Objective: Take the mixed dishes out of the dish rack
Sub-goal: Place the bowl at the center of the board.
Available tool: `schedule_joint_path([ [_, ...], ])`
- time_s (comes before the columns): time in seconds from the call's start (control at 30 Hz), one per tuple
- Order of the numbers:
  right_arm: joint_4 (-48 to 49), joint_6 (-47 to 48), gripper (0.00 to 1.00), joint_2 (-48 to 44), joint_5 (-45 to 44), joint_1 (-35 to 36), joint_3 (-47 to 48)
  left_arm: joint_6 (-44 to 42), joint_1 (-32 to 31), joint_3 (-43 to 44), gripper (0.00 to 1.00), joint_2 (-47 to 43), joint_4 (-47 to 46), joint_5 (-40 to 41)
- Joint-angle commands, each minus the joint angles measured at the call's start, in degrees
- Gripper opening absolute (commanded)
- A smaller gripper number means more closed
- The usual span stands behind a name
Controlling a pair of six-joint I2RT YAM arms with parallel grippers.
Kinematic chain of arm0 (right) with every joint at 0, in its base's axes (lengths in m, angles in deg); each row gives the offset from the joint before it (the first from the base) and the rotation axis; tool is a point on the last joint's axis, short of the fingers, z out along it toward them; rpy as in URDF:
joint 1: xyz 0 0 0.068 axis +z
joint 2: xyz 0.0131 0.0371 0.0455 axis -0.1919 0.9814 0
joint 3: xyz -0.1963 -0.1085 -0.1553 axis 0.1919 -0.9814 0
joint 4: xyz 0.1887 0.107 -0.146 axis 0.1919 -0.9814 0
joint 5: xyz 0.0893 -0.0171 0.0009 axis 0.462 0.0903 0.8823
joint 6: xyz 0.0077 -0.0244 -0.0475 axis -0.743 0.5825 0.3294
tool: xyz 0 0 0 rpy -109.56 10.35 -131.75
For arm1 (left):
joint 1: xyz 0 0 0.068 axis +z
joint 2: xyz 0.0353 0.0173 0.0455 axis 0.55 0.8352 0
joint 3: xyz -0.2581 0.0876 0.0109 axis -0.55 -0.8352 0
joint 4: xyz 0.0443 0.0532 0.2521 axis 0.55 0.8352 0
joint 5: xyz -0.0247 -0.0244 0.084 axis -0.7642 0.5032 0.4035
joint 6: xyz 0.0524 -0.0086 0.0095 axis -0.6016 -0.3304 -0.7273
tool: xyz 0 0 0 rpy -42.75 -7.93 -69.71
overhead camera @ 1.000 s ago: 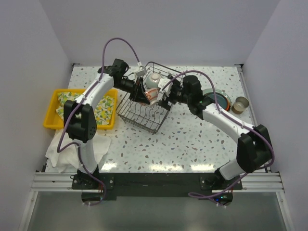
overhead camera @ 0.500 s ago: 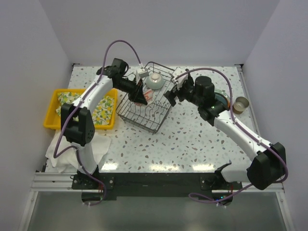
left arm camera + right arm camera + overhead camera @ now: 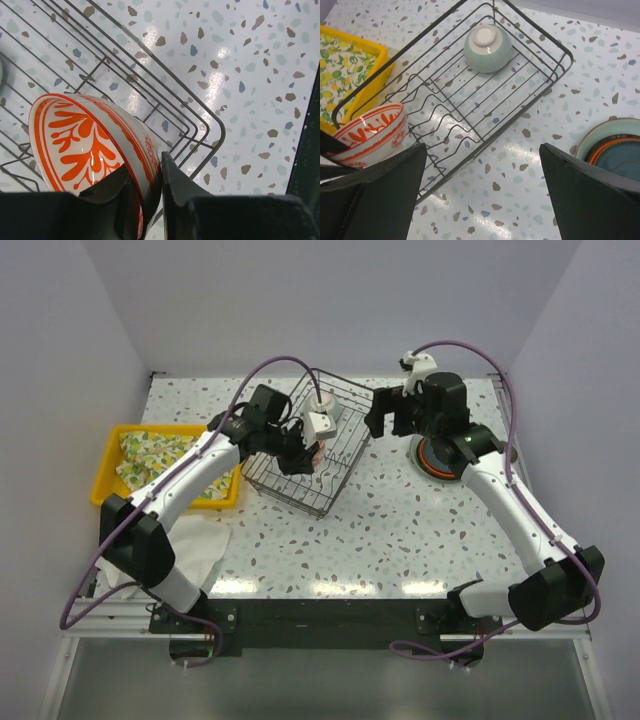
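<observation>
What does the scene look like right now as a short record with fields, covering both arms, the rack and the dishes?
left gripper: shut on the rim of the red-patterned bowl, which is tilted over the middle of the dish rack
right gripper: open, holding nothing, beside the rack
celadon bowl: upside down in the rack's far end
plate stack: outside the rack, on its right
yellow tray: left of the rack, patterned cloth inside
</observation>
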Motion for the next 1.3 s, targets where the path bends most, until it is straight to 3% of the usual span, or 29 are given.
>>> schedule_joint_path([
  [0.0, -11.50, -8.56, 0.98, 2.34, 3.44, -3.36, 6.55, -3.16, -4.04, -3.53, 0.00, -6.59, -8.06, 9.34],
  [0.33, -21.10, -10.32, 0.88, 8.58, 12.86, -2.58, 18.33, -9.93, -16.01, -10.31, 0.00, -10.12, -12.99, 24.46],
  [0.53, -29.89, -6.19, 0.87, 13.77, 9.43, 4.80, 22.65, -12.74, -20.75, -9.61, 0.00, -8.27, -14.74, 30.09],
  [0.8, -33.41, -6.72, 0.79, 19.83, 9.17, 7.80, 24.31, -14.50, -24.27, -9.96, 0.00, -7.48, -17.65, 32.82],
  [1.0, -36.14, -5.05, 0.60, 22.91, 7.51, 8.59, 25.63, -14.68, -24.80, -10.14, 0.00, -7.13, -18.00, 32.82],
  [1.27, -37.80, -3.82, 0.06, 22.56, 3.02, 9.12, 28.18, -14.77, -24.89, -10.75, 0.00, -6.34, -17.47, 34.49],
])
